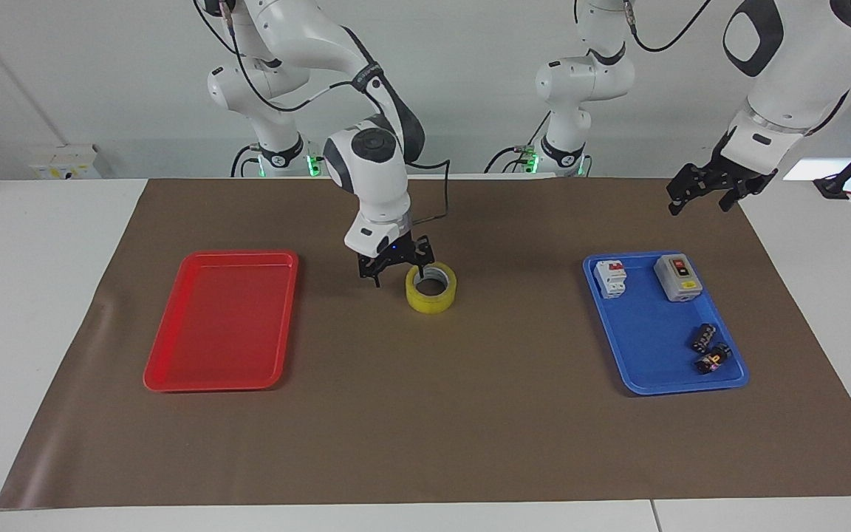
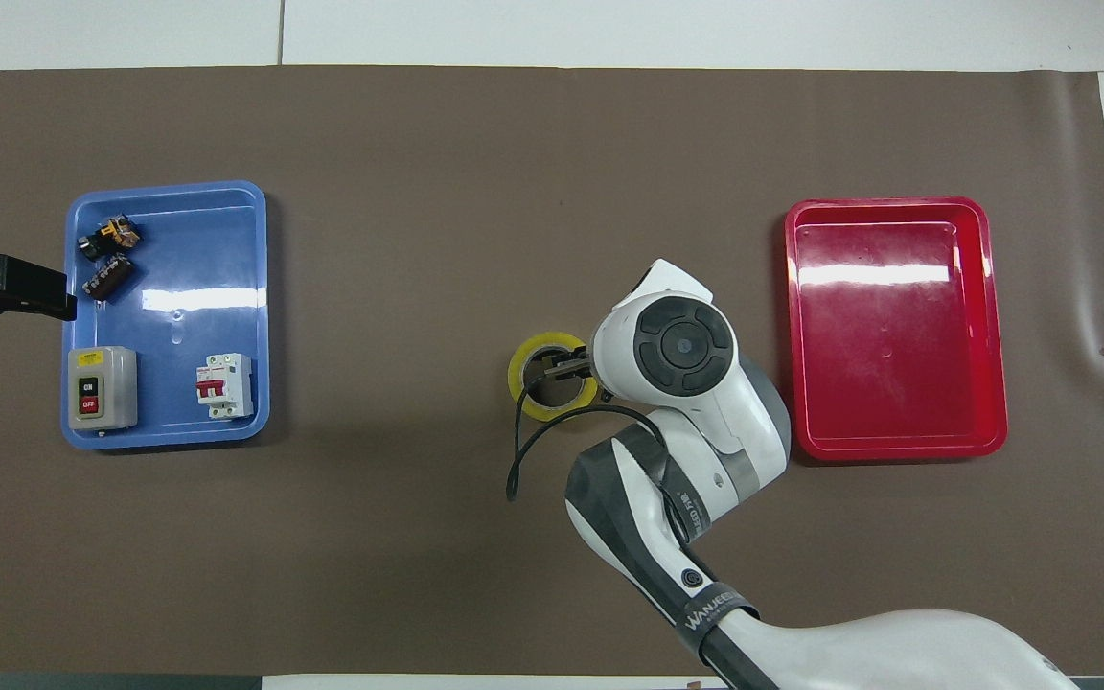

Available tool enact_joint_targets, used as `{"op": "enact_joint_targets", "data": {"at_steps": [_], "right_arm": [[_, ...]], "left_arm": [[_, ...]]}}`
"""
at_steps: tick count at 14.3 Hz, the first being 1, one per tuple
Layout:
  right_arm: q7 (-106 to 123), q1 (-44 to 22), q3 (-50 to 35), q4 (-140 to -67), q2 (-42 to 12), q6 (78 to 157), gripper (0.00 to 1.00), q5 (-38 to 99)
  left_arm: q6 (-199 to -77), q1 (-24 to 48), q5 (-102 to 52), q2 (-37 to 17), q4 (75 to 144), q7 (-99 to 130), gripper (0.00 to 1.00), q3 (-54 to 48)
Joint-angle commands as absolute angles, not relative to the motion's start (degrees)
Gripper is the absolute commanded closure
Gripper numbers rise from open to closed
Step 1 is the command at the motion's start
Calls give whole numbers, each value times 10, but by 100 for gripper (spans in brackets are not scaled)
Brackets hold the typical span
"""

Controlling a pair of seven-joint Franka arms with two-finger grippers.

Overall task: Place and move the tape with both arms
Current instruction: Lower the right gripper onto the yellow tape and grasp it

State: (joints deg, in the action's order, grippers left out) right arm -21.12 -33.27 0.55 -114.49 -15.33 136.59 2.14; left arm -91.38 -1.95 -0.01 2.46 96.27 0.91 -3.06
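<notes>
The yellow tape roll (image 1: 431, 299) lies flat on the brown mat in the middle of the table; in the overhead view (image 2: 516, 377) the right arm partly covers it. My right gripper (image 1: 398, 275) is open and low at the roll. Both fingers are still above the roll, not yet around the ring. Only its tips show in the overhead view (image 2: 566, 369). My left gripper (image 1: 700, 198) is open and empty, raised over the mat near the blue tray, and waits; it also shows in the overhead view (image 2: 25, 287).
An empty red tray (image 1: 222, 325) (image 2: 897, 326) lies toward the right arm's end. A blue tray (image 1: 654, 332) (image 2: 178, 278) toward the left arm's end holds a grey switch box (image 1: 677, 277), a white circuit breaker (image 1: 611, 278) and small black parts (image 1: 708, 349).
</notes>
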Motion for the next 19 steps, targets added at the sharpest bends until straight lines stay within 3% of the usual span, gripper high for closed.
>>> {"op": "enact_joint_targets", "data": {"at_steps": [1,10,12,13,14,16,17,19], "right_arm": [[-213,-347,4,-1145,-179,1390,0,33],[-180,-345,4,-1173,-192,1432,0,33],[-177,-343,4,-1176,-192,1435,5,33],[-176,-344,4,-1177,-192,1435,16,33],[-175,-343,4,-1177,-192,1434,37,33],[-175,-340,4,-1176,-192,1432,93,33],[-175,-339,4,-1176,-192,1431,100,33],[-179,-338,4,-1175,-192,1428,100,34]], "left_arm": [[-904,-21,-15,41,978,-1,0,-32],[-902,-12,-11,41,978,1,0,-38],[-901,-12,-10,41,978,1,0,-37],[-901,-11,-10,41,978,1,0,-38],[-901,-11,-10,41,978,1,0,-38],[-902,-11,-10,41,979,1,0,-38],[-901,-11,-10,41,979,1,0,-38],[-901,-11,-10,43,983,1,0,-38]]}}
